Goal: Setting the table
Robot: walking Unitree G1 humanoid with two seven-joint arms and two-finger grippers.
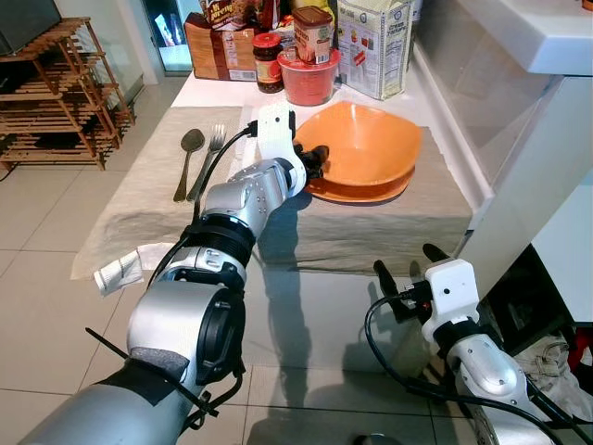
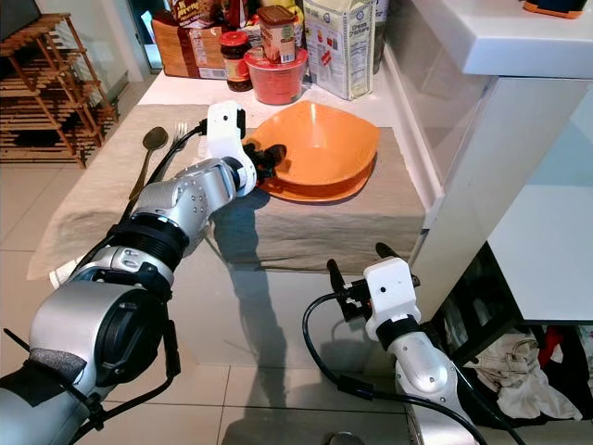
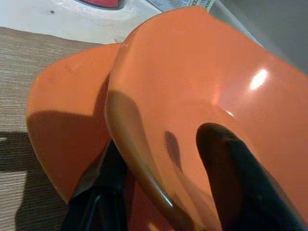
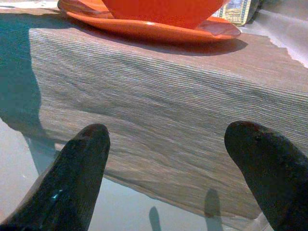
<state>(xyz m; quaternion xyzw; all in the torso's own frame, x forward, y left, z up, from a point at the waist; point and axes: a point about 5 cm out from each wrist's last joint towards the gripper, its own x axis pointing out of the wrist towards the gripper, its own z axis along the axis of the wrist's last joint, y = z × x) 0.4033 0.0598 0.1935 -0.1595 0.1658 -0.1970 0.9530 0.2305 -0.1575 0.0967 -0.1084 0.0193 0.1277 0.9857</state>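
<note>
Nearest, the right claw point(image 1: 405, 266) hangs low in front of the table's point(image 1: 371, 232) near edge, its two black fingers spread apart with nothing between them, pointing at the beige cloth point(image 4: 159, 110) that drapes over that edge. Farther in, the left claw point(image 1: 313, 159) reaches across the cloth and is open around the near left rim of the orange bowl point(image 1: 366, 148), one finger inside and one under the rim. The bowl sits on an orange plate point(image 1: 357, 193) at the right of the table. To the left lie a spoon point(image 1: 188, 156) and fork point(image 1: 209, 158), side by side. At the far edge stand jars point(image 1: 268, 61), a red tub point(image 1: 309, 79) and boxes point(image 1: 372, 46).
</note>
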